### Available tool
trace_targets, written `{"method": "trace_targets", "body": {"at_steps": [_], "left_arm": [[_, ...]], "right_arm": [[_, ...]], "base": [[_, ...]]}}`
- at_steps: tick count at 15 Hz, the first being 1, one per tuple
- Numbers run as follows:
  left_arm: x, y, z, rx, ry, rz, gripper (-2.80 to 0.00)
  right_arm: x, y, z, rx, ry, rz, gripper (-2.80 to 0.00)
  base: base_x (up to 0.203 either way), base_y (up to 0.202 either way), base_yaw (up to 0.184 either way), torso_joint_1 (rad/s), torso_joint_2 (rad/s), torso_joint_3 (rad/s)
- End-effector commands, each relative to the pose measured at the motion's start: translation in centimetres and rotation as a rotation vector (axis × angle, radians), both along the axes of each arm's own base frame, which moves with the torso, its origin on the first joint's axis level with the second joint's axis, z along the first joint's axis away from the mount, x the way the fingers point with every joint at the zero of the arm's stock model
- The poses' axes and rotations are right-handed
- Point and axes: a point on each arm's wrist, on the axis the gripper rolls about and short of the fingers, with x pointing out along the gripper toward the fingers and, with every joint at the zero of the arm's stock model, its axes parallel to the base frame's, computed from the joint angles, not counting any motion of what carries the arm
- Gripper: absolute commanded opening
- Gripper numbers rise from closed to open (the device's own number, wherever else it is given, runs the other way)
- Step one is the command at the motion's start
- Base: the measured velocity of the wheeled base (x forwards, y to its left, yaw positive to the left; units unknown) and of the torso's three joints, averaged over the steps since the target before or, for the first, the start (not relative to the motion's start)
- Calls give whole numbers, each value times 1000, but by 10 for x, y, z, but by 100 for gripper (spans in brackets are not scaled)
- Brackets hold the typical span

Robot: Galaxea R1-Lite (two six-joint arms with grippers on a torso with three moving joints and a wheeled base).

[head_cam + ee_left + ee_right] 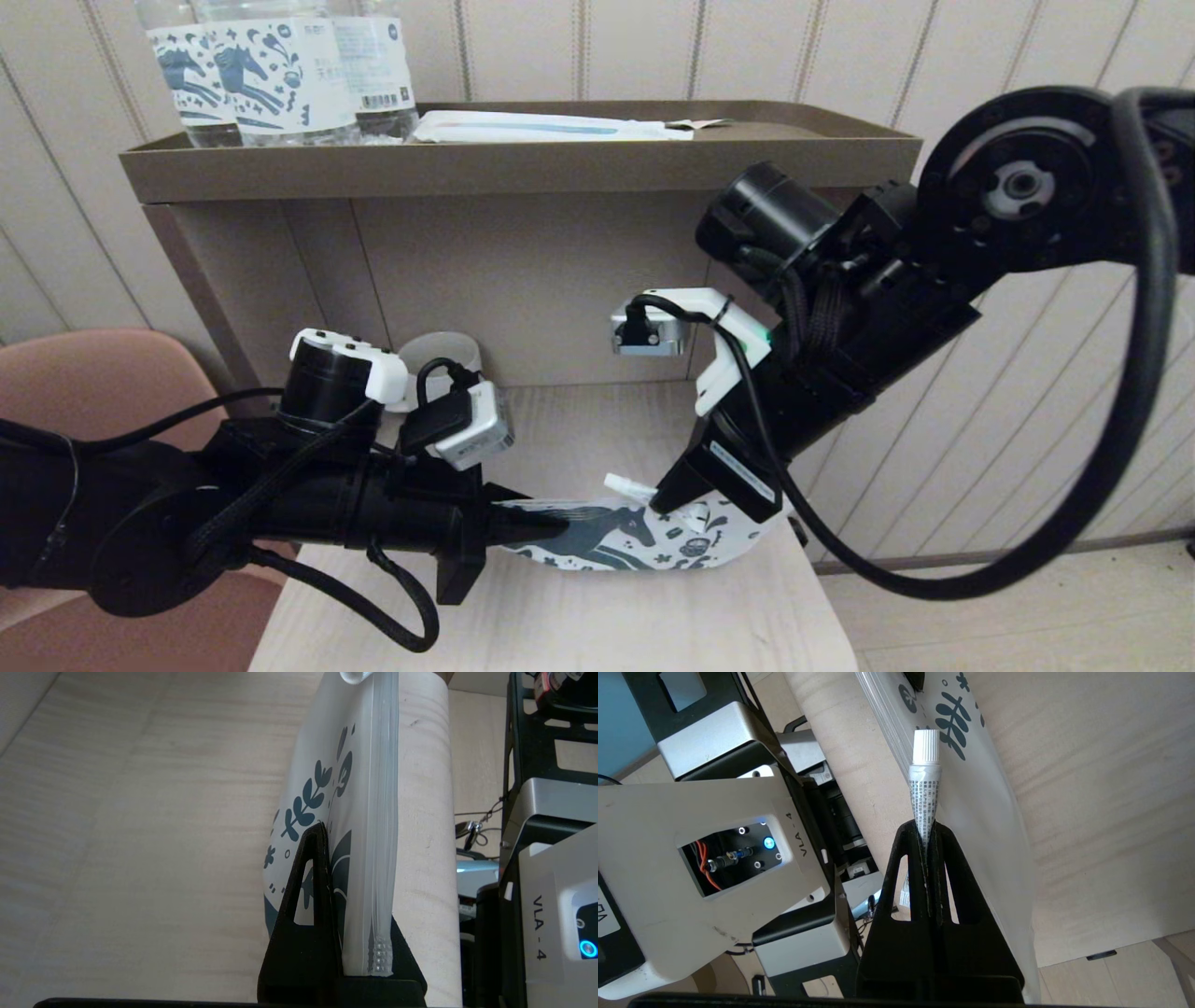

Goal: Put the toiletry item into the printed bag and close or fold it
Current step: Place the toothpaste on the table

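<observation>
The toiletry item (924, 788), a small white tube with a ribbed cap and fine print, sits pinched by the middle of its body in the right gripper (928, 833), cap pointing away from the wrist and lying just against the zip edge of the printed bag (985, 812). We judge it light and fairly stiff at the cap but soft and squeezable in the body, so the pinched middle seems the safest hold. The bag looks like thin, limp, slick film; it curves between both arms above the pale wooden table (597, 616). The left gripper (327, 830) is clamped tight on one end of the bag (327, 812), near the zip strip. From the head camera, the right gripper (665, 504) meets the bag (607, 537) at its other end, with the tube (630, 485) poking out white beside it. We cannot tell whether the bag's mouth is parted at all, nor whether the cap has entered it. The slider is not clearly visible, and the right fingers cover the tube's middle.
</observation>
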Motion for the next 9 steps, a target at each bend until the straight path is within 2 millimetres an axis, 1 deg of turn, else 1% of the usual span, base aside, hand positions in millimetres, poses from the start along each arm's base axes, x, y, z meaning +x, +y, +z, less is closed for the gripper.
{"method": "trace_targets", "body": {"at_steps": [1, 3, 6, 9], "left_arm": [[0, 0, 0, -2, -3, -4, -280], [1, 0, 0, -2, -3, -2, -280], [0, 0, 1, -3, -5, -2, -280], [0, 1, 2, -6, -10, -2, -280]], "right_arm": [[-2, -1, 5, 11, -9, 4, -280], [-8, -6, 13, 25, -28, 3, -280], [-9, -6, 11, 17, -17, 4, -280], [-6, -4, 3, 2, 0, 3, -280]], "base": [[0, 0, 0, 0, 0, 0], [0, 0, 0, 0, 0, 0], [0, 0, 0, 0, 0, 0], [0, 0, 0, 0, 0, 0]]}}
